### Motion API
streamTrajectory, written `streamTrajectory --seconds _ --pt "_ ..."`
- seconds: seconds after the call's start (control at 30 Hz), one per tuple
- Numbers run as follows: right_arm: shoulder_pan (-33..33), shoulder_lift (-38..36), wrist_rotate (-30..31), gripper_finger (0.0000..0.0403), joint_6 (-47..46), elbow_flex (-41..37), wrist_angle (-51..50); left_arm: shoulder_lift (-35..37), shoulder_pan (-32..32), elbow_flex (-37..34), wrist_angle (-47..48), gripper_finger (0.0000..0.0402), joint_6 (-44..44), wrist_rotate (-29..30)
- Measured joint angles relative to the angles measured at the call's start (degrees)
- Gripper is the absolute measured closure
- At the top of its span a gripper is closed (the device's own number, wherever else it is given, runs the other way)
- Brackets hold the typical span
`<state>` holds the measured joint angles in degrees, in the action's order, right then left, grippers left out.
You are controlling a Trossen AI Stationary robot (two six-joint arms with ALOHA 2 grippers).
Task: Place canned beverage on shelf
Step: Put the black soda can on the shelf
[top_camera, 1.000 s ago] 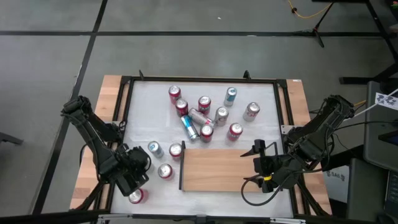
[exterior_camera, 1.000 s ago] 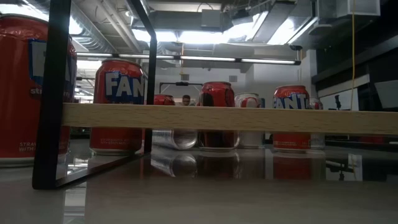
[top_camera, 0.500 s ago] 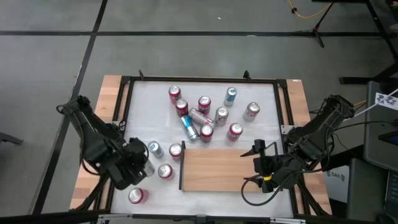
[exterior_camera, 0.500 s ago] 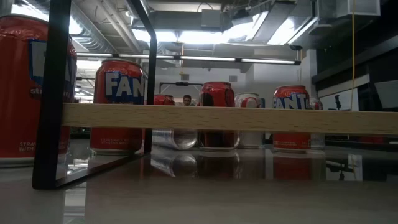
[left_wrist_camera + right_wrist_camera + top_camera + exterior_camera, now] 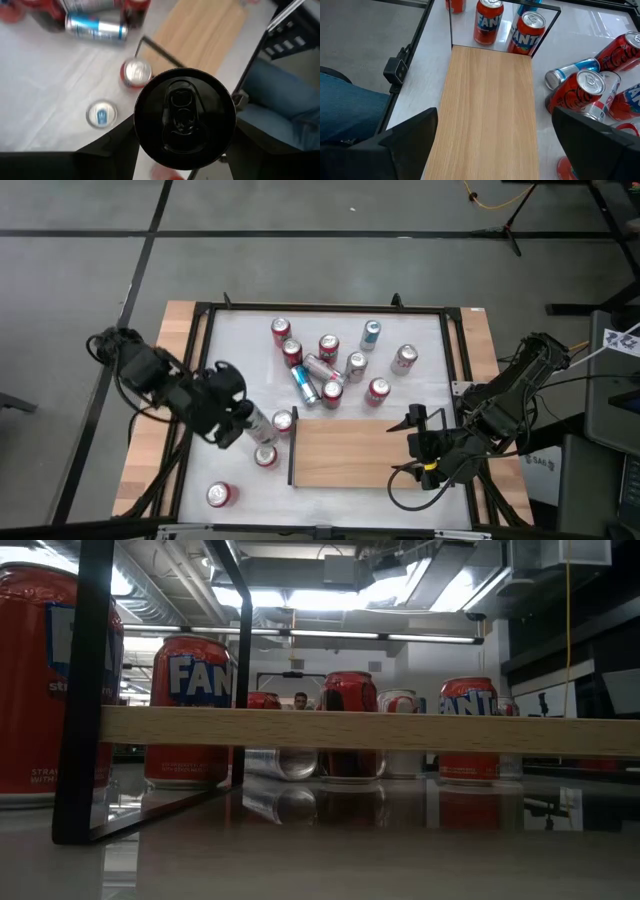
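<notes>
I see the left gripper (image 5: 238,423) pinching a black-topped can (image 5: 184,117) just left of the shelf (image 5: 350,453), above the white table (image 5: 240,340). The right gripper (image 5: 413,442) waits at the shelf's right end, jaws spread wide, holding nothing.

Readable: "FAN" in white-and-blue letters on a red aluminium drink can (image 5: 190,705) in the low view; "FANTA" on two upright red cans (image 5: 487,21) at the wooden shelf's end.

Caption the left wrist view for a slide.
Left gripper holds a black-topped can above the table, wooden shelf ahead.
</notes>
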<state>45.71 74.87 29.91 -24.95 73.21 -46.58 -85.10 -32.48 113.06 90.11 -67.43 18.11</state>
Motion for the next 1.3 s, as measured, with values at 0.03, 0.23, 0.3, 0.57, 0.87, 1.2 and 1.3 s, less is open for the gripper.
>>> streamTrajectory --seconds 0.03,0.23,0.3,0.57,0.87,1.2,1.3 --pt "0.0 0.0 0.0 0.0022 0.0 0.0 0.0 0.0 0.9 0.6 -0.3 0.0184 1.1 0.3" --pt "0.0 0.0 0.0 0.0022 0.0 0.0 0.0 -0.8 7.0 0.9 -8.6 0.0184 11.9 1.1" --pt "0.0 0.0 0.0 0.0022 0.0 0.0 0.0 -2.1 9.1 0.9 -13.9 0.0184 18.5 0.8" --pt "0.0 0.0 0.0 0.0022 0.0 0.0 0.0 -11.0 15.7 0.9 -32.4 0.0184 41.0 -5.0" --pt "0.0 0.0 0.0 0.0022 0.0 0.0 0.0 -20.9 17.9 0.9 -32.3 0.0184 45.2 -8.0" --pt "0.0 0.0 0.0 0.0022 0.0 0.0 0.0 -29.3 16.4 0.9 -31.5 0.0184 43.9 -11.2" --pt "0.0 0.0 0.0 0.0022 0.0 0.0 0.0 -30.6 16.0 0.9 -31.7 0.0184 43.9 -11.8"
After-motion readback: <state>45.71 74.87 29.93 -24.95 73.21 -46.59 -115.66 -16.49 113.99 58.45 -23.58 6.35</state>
